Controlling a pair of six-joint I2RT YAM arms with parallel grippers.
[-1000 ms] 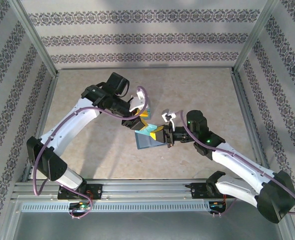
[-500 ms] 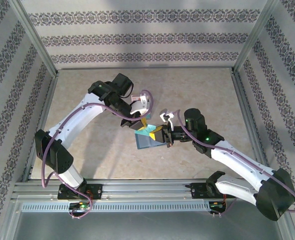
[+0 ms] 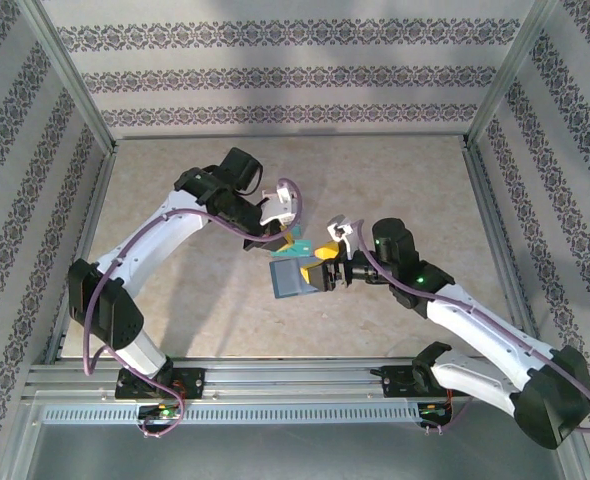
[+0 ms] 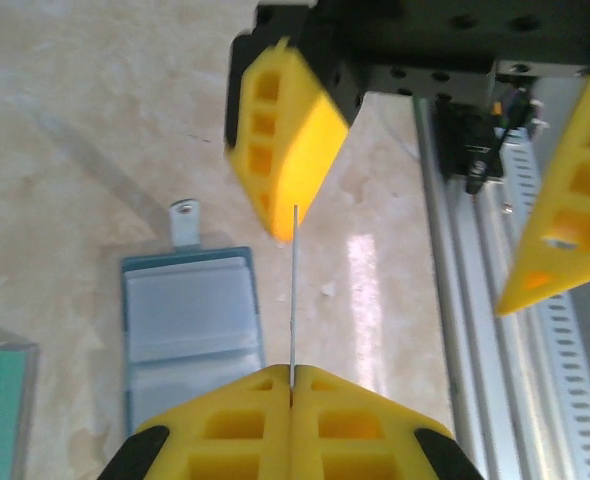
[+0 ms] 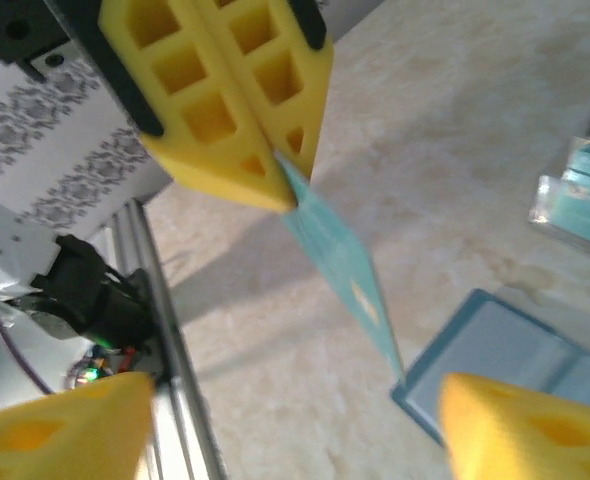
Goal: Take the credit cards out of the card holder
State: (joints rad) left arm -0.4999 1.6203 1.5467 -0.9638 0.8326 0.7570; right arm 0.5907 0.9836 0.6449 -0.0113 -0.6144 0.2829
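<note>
Patterned wallpaper boxed in a pale, marbled table (image 3: pixel 405 180), and the two arms met near its middle. On the left, the left fingers (image 4: pixel 230 430) were clenched on one edge of a teal card (image 5: pixel 337 255). From their own camera the card showed as a thin line standing straight out of the pinch. Below it the holder (image 3: pixel 297 281) lay open and flat on the table, slate-blue, pockets up. The card looked clear of it, though from the right wrist its far corner lined up with the holder's corner, and I couldn't swear to a gap. The right fingers (image 5: pixel 520 425) stood wide apart just beside the card, gripping nothing.

To my eye the job was carrying this card off. I'd have kept the pinch tight, since a thin card held by one edge could swivel, and drawn it out past the right fingers without brushing them. Then low and flat onto bare table, well apart from the holder, before letting go. The right arm looked best placed to pin the holder for the next pull; whether its pockets held more cards I couldn't tell.
</note>
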